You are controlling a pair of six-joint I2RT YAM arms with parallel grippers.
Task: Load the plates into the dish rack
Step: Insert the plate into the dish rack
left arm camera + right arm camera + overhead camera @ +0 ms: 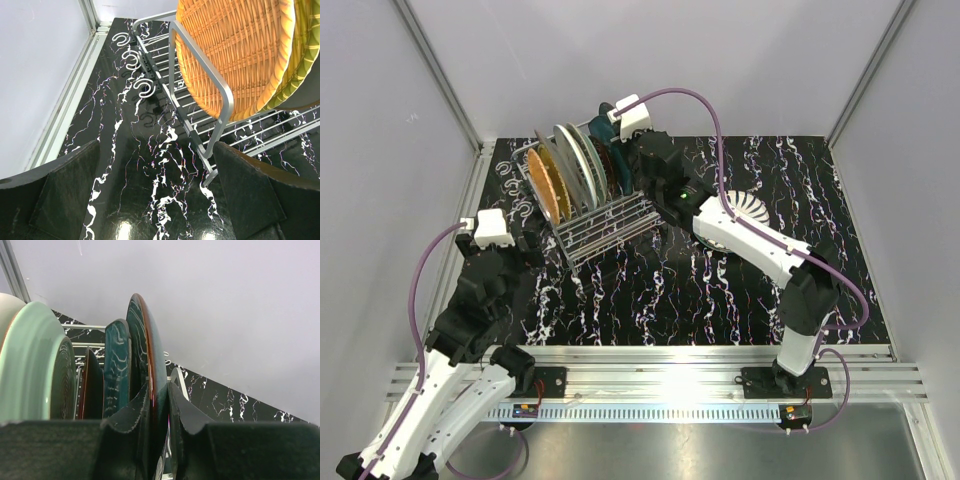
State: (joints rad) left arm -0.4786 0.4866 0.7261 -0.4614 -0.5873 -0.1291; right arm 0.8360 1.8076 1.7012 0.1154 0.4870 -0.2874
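The dish rack stands at the table's back left with several plates upright in it. The orange woven plate is at its left end, with paler plates beside it. My right gripper is over the rack's right end. It is shut on the rim of a dark teal plate with a reddish edge, which stands upright next to another teal plate. A white plate with black radial stripes lies flat on the table, partly under the right arm. My left gripper is open just left of the rack, holding nothing.
In the left wrist view, the rack's raised side rail and the orange woven plate are close in front of the right finger. White hooks hang off the rack's left end. White walls enclose the table, whose top is black marble.
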